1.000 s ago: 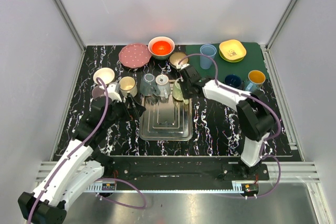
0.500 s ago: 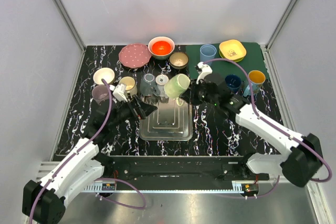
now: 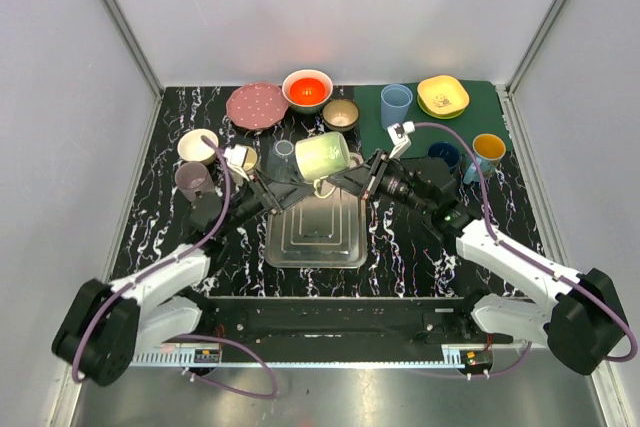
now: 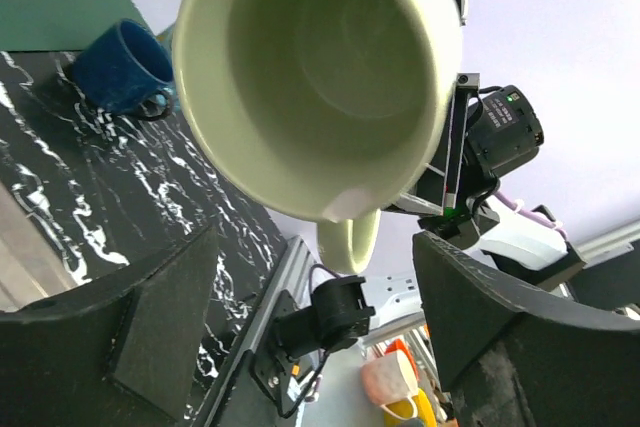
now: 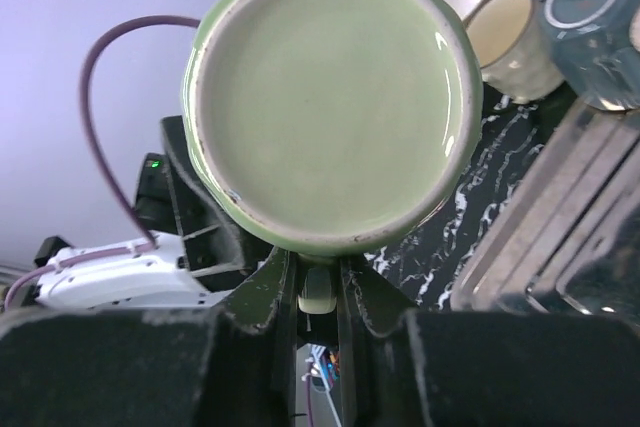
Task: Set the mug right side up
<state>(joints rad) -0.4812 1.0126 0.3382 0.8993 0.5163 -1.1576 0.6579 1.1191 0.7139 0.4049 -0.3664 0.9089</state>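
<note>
Right gripper [image 3: 338,183] clamps the mug [image 3: 322,155] by its handle [image 4: 350,242], sideways above the tray [image 3: 318,239] mid-frame; left gripper [image 3: 272,191] gapes open. On that thin hold, the mug could pivot and drop.

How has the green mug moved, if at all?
Yes. The green mug shifted left, from the metal tray's far-right corner toward its far edge's middle.

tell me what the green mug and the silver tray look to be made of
The green mug looks like glazed ceramic: it has a glossy pale-green surface with highlights, and a rougher, speckled foot ring around its base that seems unglazed. The tray looks like metal, probably stainless steel with a brushed finish: it is silver-grey, with stepped ridges and soft reflections.
</note>
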